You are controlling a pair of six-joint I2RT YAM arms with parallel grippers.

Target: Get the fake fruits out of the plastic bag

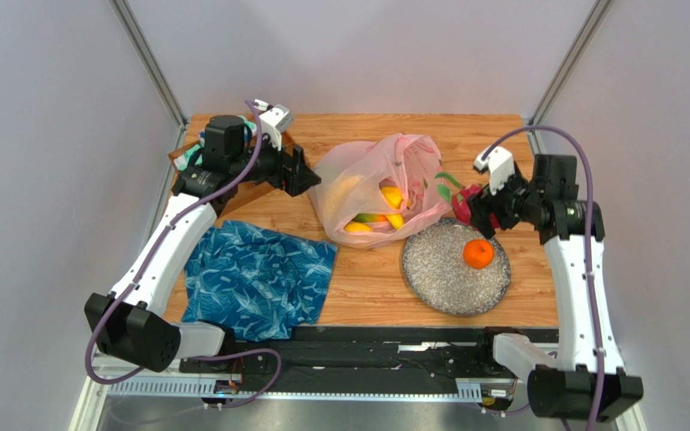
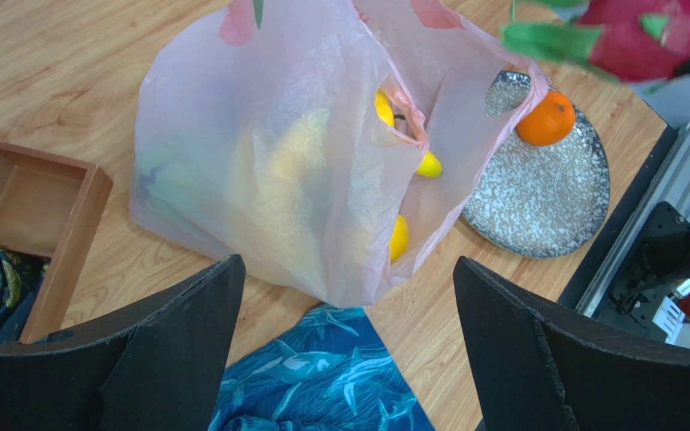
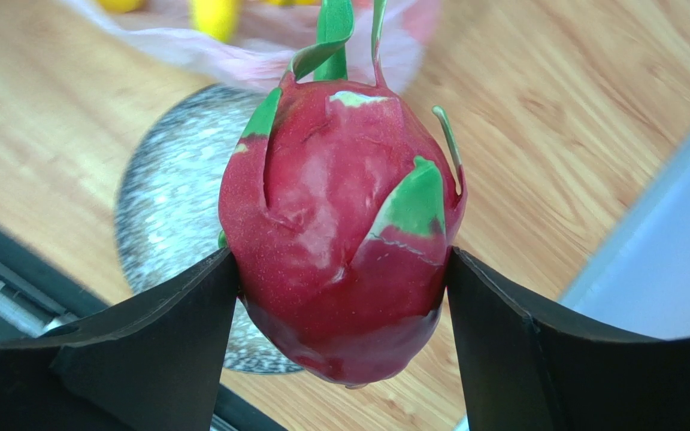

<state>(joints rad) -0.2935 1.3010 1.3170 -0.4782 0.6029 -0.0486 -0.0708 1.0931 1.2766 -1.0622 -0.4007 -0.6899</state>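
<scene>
R end effector (image 3: 341,262) clamps dragon fruit (image 3: 340,197) over plate (image 3: 164,206); L end effector (image 2: 347,269) wide apart, empty, near bag (image 2: 277,153).

Bright, even, diffuse light; we see only faint shadows.
We find the top view sharp throughout; in the right wrist view the dragon fruit (image 3: 340,233) carries a soft sheen, while the plastic bag (image 3: 259,45) and plate (image 3: 169,206) behind it fall out of focus.

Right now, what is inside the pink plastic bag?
Yellow fruits show at the mouth of the plastic bag and faintly through its thin wall, with something green. Whatever lies deeper is covered by crinkled plastic; the count is unclear.
</scene>
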